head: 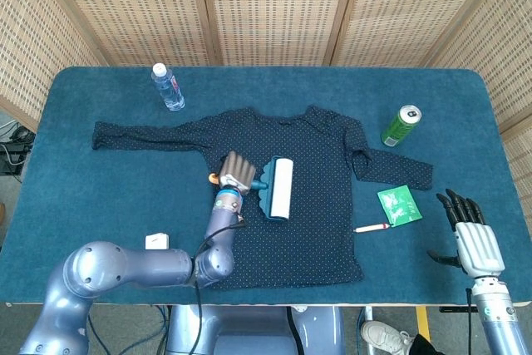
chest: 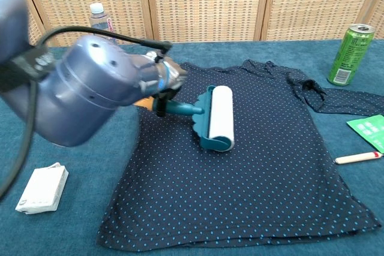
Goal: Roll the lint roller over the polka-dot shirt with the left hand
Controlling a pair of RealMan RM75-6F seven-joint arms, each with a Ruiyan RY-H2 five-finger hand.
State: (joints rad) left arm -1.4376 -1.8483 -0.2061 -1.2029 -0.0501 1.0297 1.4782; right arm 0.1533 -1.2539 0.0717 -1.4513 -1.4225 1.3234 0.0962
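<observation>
The dark polka-dot shirt (head: pixel 307 205) (chest: pixel 270 166) lies flat on the blue table, sleeves spread. My left hand (head: pixel 237 173) (chest: pixel 167 82) grips the teal handle of the lint roller (head: pixel 277 188) (chest: pixel 217 118). The roller's white drum rests on the shirt's chest area, left of centre. My right hand (head: pixel 468 230) hovers open near the table's front right corner, away from the shirt, and appears only in the head view.
A water bottle (head: pixel 169 87) (chest: pixel 102 25) stands at the back left. A green can (head: pixel 401 125) (chest: pixel 350 54) is right of the shirt. A green packet (head: pixel 400 205) and a pen (head: pixel 371 228) (chest: pixel 358 158) lie near the right sleeve. A white box (chest: pixel 42 188) sits front left.
</observation>
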